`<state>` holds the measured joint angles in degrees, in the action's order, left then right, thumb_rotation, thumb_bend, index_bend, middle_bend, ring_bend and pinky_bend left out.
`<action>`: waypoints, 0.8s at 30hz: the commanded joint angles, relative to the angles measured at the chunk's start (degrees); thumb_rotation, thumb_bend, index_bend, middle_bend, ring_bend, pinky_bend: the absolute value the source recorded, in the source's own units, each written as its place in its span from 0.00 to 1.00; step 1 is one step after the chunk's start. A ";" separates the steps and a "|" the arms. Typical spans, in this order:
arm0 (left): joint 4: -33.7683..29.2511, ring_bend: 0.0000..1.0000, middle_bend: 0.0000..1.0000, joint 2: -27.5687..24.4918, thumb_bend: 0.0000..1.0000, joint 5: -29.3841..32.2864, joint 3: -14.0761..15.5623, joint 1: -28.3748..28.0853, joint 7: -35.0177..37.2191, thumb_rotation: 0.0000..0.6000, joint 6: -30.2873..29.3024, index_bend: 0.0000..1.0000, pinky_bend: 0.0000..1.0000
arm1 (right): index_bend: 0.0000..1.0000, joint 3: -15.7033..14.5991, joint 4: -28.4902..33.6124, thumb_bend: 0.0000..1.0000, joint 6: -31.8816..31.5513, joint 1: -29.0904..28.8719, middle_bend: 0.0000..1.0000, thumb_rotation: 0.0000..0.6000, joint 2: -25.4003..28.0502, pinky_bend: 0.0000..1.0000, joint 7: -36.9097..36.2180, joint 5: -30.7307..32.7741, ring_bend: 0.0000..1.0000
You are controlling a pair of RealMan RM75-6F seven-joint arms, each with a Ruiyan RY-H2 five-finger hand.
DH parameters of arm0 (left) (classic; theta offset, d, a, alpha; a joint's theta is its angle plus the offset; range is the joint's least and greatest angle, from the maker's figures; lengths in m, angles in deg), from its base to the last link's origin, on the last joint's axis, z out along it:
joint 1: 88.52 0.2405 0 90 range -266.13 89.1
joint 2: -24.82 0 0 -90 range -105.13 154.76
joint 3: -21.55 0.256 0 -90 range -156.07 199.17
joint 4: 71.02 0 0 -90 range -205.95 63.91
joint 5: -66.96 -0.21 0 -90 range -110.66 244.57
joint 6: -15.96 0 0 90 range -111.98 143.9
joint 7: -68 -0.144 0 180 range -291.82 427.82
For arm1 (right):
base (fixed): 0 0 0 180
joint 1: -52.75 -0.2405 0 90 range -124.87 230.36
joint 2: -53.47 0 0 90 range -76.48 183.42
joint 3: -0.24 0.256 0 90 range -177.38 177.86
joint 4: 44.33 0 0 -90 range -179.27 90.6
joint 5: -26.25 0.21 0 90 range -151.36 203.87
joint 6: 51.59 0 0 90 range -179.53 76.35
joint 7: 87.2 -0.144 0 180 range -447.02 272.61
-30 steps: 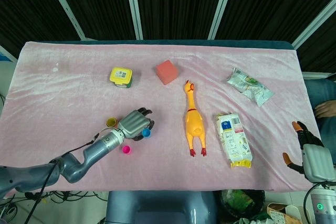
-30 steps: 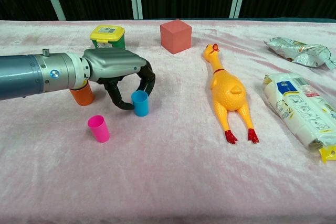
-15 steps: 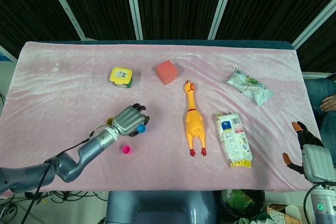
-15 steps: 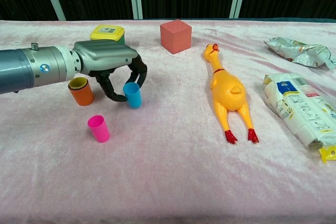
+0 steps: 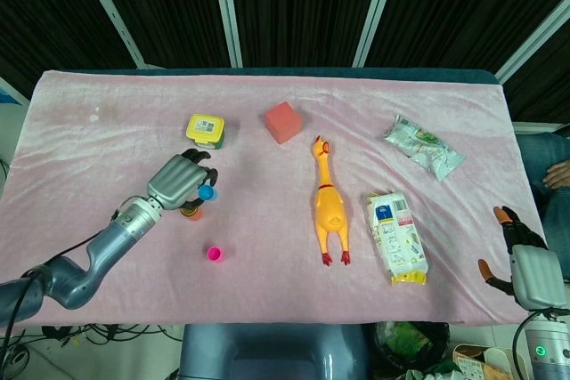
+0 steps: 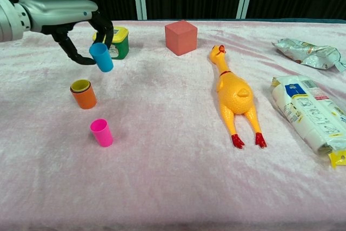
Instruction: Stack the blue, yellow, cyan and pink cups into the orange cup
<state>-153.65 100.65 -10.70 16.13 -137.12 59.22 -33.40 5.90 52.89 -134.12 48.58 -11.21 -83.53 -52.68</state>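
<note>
My left hand (image 6: 65, 17) (image 5: 178, 181) holds a cyan cup (image 6: 101, 57) (image 5: 207, 192) lifted off the cloth, a little up and to the right of the orange cup (image 6: 85, 96) (image 5: 191, 213). A yellow cup (image 6: 80, 85) sits nested inside the orange one. On the cloth nearer the front edge stands a pink cup (image 6: 101, 132) (image 5: 214, 254), upright. I see no separate blue cup. My right hand (image 5: 517, 251) hangs off the table's front right corner, fingers apart, holding nothing.
A yellow-lidded green tub (image 6: 113, 40) stands just behind the lifted cup. A red cube (image 6: 181, 37), a rubber chicken (image 6: 233, 93), a white snack pack (image 6: 308, 113) and a crumpled foil bag (image 6: 308, 52) lie to the right on the pink cloth (image 6: 173, 187).
My left hand closed on the cyan cup, lifted it off the cloth and carried it up and to the left, above the orange cup. The right hand stayed put.
</note>
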 commanded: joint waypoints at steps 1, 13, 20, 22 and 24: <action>-1.32 0.18 0.58 -1.91 0.28 0.23 0.84 1.15 -0.40 1.00 -0.32 0.54 0.23 | 0.04 0.05 -0.09 0.26 0.02 -0.04 0.06 1.00 0.00 0.21 0.10 0.03 0.16; -2.59 0.18 0.57 -3.08 0.28 -1.65 2.81 3.22 0.13 1.00 -1.34 0.54 0.22 | 0.04 -0.02 -0.13 0.26 -0.05 -0.09 0.06 1.00 -0.17 0.21 0.51 -0.19 0.16; -0.67 0.18 0.57 -1.19 0.28 -0.94 2.78 2.94 -0.03 1.00 0.07 0.53 0.22 | 0.04 0.09 -0.18 0.26 0.02 -0.10 0.06 1.00 -0.10 0.21 0.21 0.00 0.16; -0.19 0.18 0.57 -0.77 0.28 -0.82 2.76 2.92 -0.08 1.00 0.28 0.53 0.22 | 0.04 0.10 -0.22 0.26 0.08 -0.12 0.06 1.00 -0.10 0.21 0.18 0.05 0.16; 0.25 0.18 0.57 -0.37 0.28 -0.67 2.74 2.91 -0.04 1.00 0.54 0.53 0.22 | 0.04 0.10 -0.25 0.26 0.15 -0.14 0.06 1.00 -0.09 0.21 0.14 0.09 0.16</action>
<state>-153.50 100.17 -11.44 18.88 -134.20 59.17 -32.95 6.00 52.65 -133.97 48.44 -11.30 -83.39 -52.59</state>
